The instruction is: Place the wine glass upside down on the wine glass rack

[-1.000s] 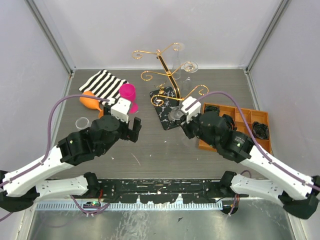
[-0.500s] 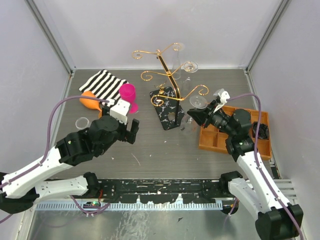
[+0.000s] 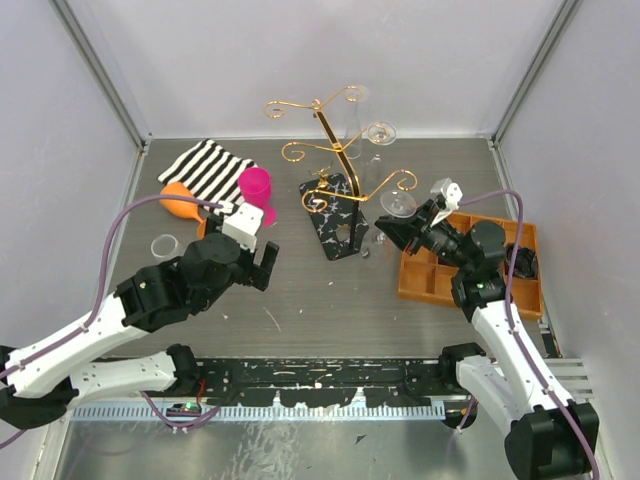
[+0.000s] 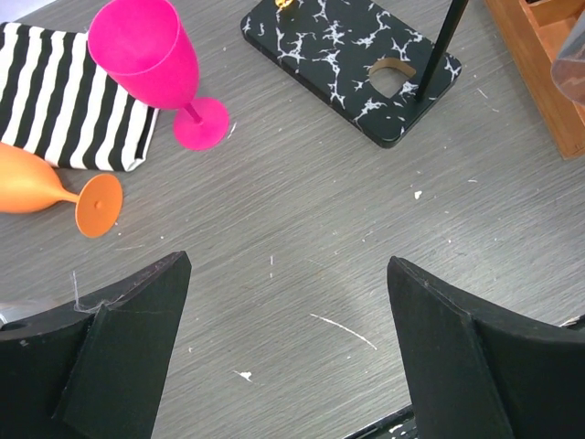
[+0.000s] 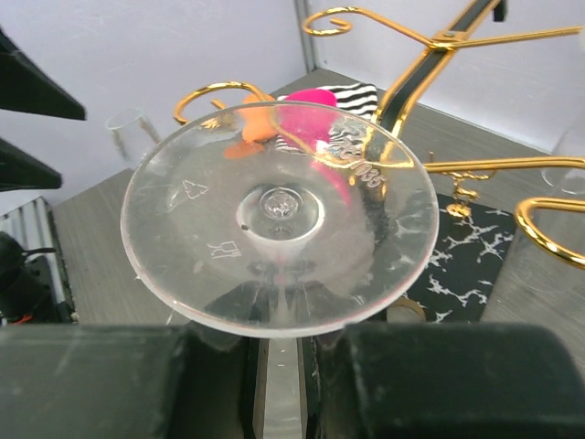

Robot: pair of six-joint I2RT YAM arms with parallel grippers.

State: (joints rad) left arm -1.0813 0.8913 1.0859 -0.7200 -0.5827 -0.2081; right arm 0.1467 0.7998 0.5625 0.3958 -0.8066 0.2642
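Your right gripper (image 5: 281, 358): clamped on clear plastic wine glass (image 5: 279, 215), newly raised beside tall gold wire rack (image 3: 337, 150); hanging pending.
Your left gripper (image 4: 288, 274): wide open, empty.

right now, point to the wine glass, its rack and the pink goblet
wine glass (image 5: 279, 206), right wrist view, foot centre
wine glass rack (image 3: 322, 212), top view, marbled base
pink goblet (image 4: 146, 46), left wrist view, bowl

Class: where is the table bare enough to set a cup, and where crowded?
Bare: in front of the rack base, left of the orange tray; also the far right corner. Crowded: far left, around striped cloth, pink glass, orange glass.
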